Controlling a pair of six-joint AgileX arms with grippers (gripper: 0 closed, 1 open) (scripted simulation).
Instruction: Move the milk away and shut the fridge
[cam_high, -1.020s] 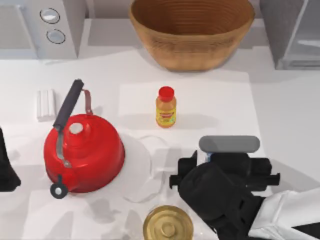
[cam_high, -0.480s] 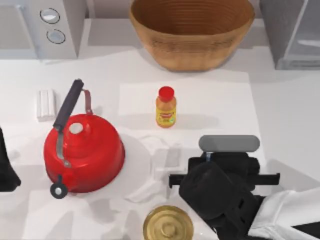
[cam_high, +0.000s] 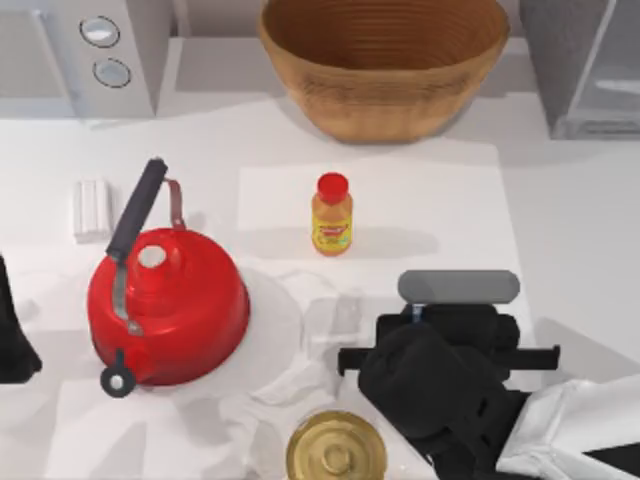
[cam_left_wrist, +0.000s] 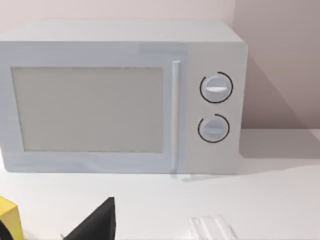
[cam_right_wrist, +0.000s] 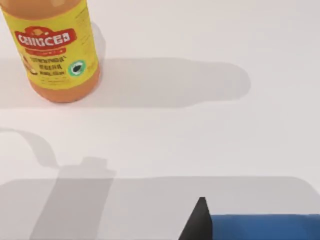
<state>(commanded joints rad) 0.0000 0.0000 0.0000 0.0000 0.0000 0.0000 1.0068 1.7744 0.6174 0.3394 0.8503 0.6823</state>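
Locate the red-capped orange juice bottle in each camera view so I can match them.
Top view: the red-capped orange juice bottle stands mid-table, in front of the woven basket.
Left wrist view: not in it.
Right wrist view: its yellow-labelled lower body is in the corner.
Shared landmark: the bottle's long shadow on the white table.

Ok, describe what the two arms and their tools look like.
The right arm's tool is a bulky matte black block with a grey rounded bar across its front, mounted on a glossy white arm segment. The left arm, parked at the table's left edge, shows a black part. No cables or markings are visible.
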